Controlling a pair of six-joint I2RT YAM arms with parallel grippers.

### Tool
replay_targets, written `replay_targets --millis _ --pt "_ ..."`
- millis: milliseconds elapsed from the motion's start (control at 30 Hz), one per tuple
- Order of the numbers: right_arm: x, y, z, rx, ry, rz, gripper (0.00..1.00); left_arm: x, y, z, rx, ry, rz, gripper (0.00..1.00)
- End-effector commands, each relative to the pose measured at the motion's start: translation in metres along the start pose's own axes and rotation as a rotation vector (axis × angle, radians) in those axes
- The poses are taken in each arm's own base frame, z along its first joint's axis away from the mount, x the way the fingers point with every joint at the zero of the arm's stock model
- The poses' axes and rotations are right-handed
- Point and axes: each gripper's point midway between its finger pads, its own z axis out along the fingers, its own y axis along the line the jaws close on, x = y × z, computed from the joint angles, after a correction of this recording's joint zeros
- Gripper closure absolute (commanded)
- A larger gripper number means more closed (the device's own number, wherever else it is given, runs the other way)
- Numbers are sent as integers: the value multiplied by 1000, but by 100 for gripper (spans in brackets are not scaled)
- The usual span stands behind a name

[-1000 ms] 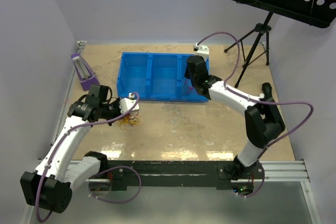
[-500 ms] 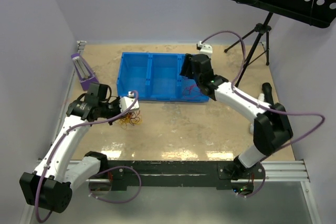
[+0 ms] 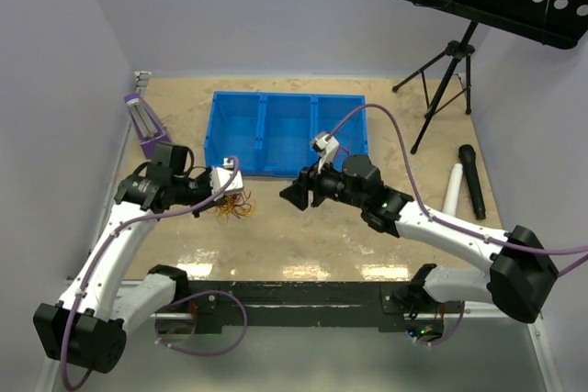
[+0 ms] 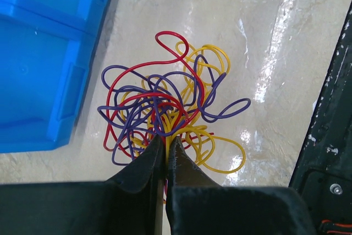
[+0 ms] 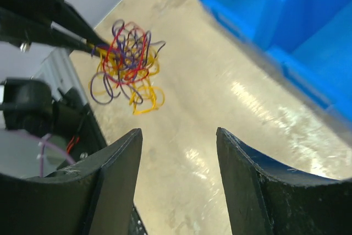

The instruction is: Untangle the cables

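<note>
Top view: the cables (image 3: 230, 209) hang as a small clump over the table (image 3: 303, 236), right at the tip of the left gripper (image 3: 224, 192) and just in front of the blue bin (image 3: 285, 135). The right gripper (image 3: 292, 196) points towards the clump from its other side, with bare table between them. The left arm is plainly the nearer one. From this height the jaws of neither gripper can be read

Left wrist view: the left gripper (image 4: 166, 148) has its jaws pressed almost together, with red, yellow and purple strands pinched between them at the near edge of the clump. The rest of the cables (image 4: 165, 103) fan out straight ahead of the jaws in loose loops. The clump is roughly round with no clear long axis; single loops stick out on the far and right sides

Right wrist view: the right gripper (image 5: 177, 136) has its jaws wide apart with nothing between them. The cables (image 5: 127, 61) sit ahead of and to the left of those jaws, held at their left edge by the other gripper's dark fingers (image 5: 74, 32). Only this view shows yellow loops drooping from the clump on the side facing the jaws, probably the easiest strands to take. Whether they touch the table is unclear
</note>
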Motion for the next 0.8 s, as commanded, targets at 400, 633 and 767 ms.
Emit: replay_targets --millis 400,633,767 --pt "16 87 35 -302 25 12 42 -51 -3 -21 3 -192 93 94" --pt "12 88 44 -295 7 22 44 -59 -10 -27 14 -224 115 95" --pt "9 89 50 -281 -8 30 48 -61 -12 -28 28 -237 112 95"
